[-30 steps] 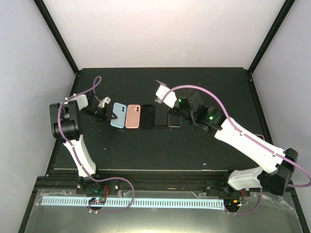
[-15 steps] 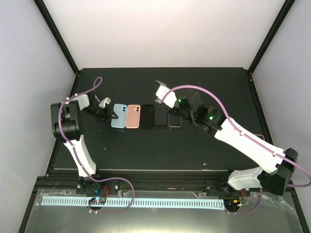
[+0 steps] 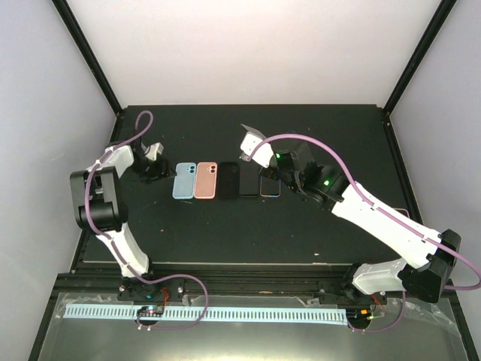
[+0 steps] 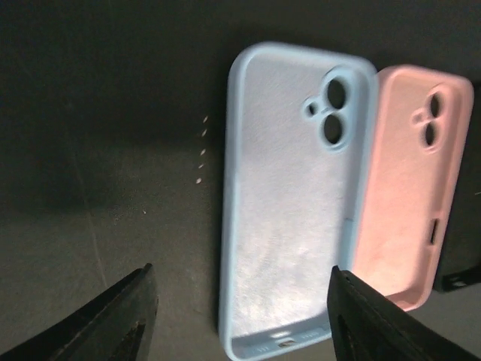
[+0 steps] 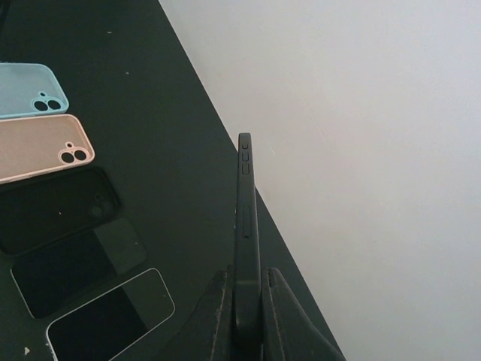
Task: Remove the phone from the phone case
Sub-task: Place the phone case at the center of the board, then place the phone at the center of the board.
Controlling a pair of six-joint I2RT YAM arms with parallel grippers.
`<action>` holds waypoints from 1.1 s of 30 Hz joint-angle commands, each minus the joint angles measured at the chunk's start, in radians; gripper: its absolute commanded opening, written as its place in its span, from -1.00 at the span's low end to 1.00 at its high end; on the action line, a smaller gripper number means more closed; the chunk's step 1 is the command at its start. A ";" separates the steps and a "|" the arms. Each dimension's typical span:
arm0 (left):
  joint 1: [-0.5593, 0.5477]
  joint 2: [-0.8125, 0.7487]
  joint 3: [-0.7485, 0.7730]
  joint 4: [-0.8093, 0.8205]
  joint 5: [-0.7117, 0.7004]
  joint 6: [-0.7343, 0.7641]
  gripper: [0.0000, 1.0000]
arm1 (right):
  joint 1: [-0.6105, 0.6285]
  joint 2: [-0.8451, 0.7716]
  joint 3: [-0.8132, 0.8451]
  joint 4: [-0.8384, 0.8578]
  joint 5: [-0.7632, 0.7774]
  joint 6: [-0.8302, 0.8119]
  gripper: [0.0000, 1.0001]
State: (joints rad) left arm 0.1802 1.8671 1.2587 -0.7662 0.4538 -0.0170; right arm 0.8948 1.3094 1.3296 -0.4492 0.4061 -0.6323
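Row across the tabletop (image 3: 301, 226), mid-frame, left to right: blue case (image 4: 293, 195), pink case (image 4: 409, 188), black case (image 5: 52, 210), two handsets (image 5: 75, 267) lying flat. Left gripper (image 4: 240, 274), at the row's left end: jaws apart, empty, just beside the blue case. Beyond the row, right gripper (image 5: 248, 280): jaws clamped on the phone (image 5: 246, 210), which is held raised and seen edge-on.

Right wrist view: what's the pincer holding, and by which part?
A slim dark phone, seen edge-on, pinched at its near end by the right pincer. The left pincer is open above the light blue silicone case, holding nothing.
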 commanded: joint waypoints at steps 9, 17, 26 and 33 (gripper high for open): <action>-0.018 -0.273 0.106 0.072 0.335 -0.145 0.40 | -0.006 -0.004 0.062 0.136 0.038 -0.129 -0.98; -0.091 -0.433 0.078 0.311 0.505 -0.417 0.64 | 0.011 0.031 0.072 0.204 0.082 -0.170 -0.98; -0.199 -0.480 0.017 0.690 0.607 -0.821 0.74 | 0.101 0.058 -0.082 0.500 0.280 -0.394 -0.98; -0.313 -0.468 -0.014 0.770 0.578 -0.946 0.74 | 0.165 0.072 -0.189 0.711 0.350 -0.554 -0.98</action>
State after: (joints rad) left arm -0.0750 1.3949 1.2499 -0.1013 1.0241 -0.8436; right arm 1.0267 1.3869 1.1694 0.0196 0.6682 -1.0554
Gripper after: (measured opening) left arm 0.871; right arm 0.080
